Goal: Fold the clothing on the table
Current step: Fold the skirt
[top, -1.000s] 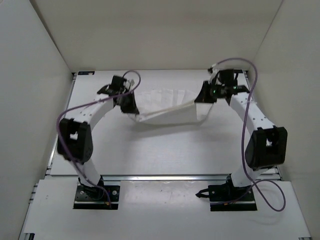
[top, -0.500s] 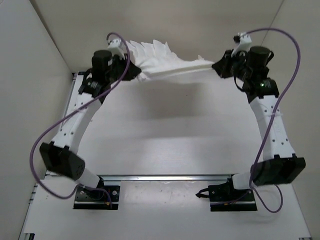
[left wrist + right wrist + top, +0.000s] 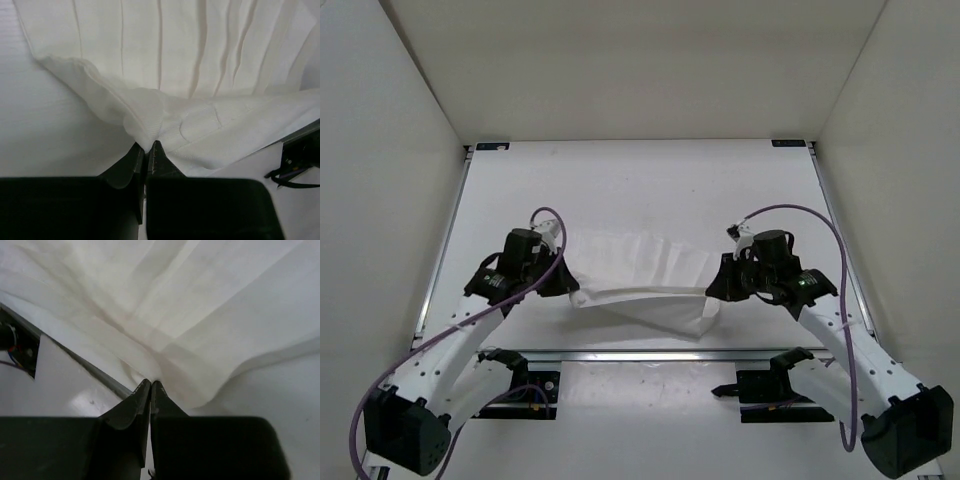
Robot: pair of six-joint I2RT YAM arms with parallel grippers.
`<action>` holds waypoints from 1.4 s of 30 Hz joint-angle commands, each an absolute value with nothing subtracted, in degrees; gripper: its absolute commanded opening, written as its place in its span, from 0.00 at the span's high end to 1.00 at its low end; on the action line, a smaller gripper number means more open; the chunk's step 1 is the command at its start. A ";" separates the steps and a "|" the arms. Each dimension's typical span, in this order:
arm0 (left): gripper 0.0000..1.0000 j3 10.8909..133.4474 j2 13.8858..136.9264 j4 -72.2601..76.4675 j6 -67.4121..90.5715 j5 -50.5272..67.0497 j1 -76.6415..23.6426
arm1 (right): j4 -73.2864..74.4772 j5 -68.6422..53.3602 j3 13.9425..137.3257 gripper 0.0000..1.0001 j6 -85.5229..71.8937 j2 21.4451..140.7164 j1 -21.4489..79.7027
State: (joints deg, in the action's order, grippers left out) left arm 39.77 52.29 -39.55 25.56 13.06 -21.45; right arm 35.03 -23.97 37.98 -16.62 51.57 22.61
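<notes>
Brought down, the thin white garment is laid on the white desk for folding, pinched by left claw and right claw.

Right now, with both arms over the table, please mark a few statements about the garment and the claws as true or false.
1. The left claw and the right claw are each shut on the white garment. True.
2. The garment lies at the far edge of the table. False: it is in the near half, close to the arm bases.
3. The garment spans the space between the two claws. True.
4. The garment is folded into a small neat square. False: it is spread wide and wrinkled, with one corner pointing toward the near edge.
</notes>
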 commanded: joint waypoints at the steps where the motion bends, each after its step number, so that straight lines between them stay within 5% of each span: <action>1: 1.00 40.77 56.21 -37.27 25.14 13.97 -16.62 | 26.47 -29.40 37.70 0.99 -18.29 56.41 15.50; 12: 1.00 67.39 95.77 -32.25 23.99 20.39 -15.82 | 17.14 -30.67 48.77 1.00 -12.40 78.30 10.90; 25: 1.00 90.51 114.60 -27.33 32.34 23.56 -14.23 | 12.92 -31.73 51.50 1.00 -12.14 83.05 13.27; 28: 0.53 94.74 118.63 -29.18 31.29 23.11 -15.64 | 13.53 -31.47 51.68 1.00 -12.31 83.32 13.45; 30: 0.02 99.12 120.41 -30.75 30.07 21.28 -16.70 | 13.18 -31.82 51.85 1.00 -12.04 83.41 13.71; 39: 0.04 88.97 106.03 -22.18 28.82 1.70 -19.95 | 16.08 -31.02 57.03 1.00 -10.55 83.84 15.29; 42: 0.30 75.89 97.15 -12.41 32.06 0.09 -18.90 | 15.12 -31.20 57.91 1.00 -10.46 83.93 16.87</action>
